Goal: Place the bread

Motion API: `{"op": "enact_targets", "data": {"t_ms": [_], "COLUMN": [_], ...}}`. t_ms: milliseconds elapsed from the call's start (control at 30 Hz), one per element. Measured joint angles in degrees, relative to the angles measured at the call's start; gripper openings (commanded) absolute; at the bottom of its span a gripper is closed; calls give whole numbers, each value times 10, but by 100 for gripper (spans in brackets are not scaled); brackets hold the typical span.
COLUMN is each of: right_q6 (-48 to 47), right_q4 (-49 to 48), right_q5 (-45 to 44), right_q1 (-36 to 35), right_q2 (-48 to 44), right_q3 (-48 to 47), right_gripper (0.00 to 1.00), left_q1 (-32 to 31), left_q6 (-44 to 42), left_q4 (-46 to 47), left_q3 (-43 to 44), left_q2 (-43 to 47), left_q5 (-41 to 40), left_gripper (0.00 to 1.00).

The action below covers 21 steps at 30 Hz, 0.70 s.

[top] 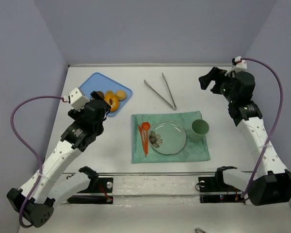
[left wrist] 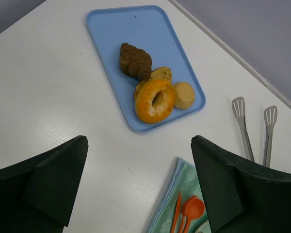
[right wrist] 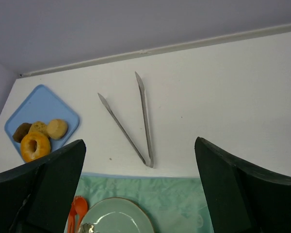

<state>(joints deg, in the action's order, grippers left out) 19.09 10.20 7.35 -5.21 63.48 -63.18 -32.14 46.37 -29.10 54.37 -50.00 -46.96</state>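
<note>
With left claw [left wrist: 138, 148] and right claw [right wrist: 139, 145] gaping empty, the bread [left wrist: 184, 94] looks light, squashy: pinch its sides gently.

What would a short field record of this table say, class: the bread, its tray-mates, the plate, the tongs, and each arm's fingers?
bread: golden bun on the blue tray, beside the ring doughnut
tray-mates: ring doughnut, dark brown pastry, speckled roll
plate: green plate on the green mat, no food on it
tongs: metal tongs on the table, behind the mat
left fingers: open, holding nothing
right fingers: open, holding nothing
</note>
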Motion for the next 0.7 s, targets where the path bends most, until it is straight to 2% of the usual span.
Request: {"op": "enact_targets", "data": {"t_ms": [167, 267, 500, 700], "right_q6": [-29, -67, -181, -261], "right_q4": [-10, -12, 37, 85], "right_q5": [71, 136, 95, 57], "right_q1": [0, -13, -113, -138], "right_q2": [46, 123, 329, 483], "right_q3": [-25, -68, -210, -298], "right_gripper": [100, 100, 100, 100], "left_q1": [0, 0, 0, 0], "left_q6": [-32, -38, -45, -50], "left_q4": [49, 67, 75, 88], "left_q3": [-18, -24, -39, -52], "left_q2": [2, 2, -1, -13], "left_q5": [14, 15, 19, 24], "left_gripper": [99, 99, 99, 99]}}
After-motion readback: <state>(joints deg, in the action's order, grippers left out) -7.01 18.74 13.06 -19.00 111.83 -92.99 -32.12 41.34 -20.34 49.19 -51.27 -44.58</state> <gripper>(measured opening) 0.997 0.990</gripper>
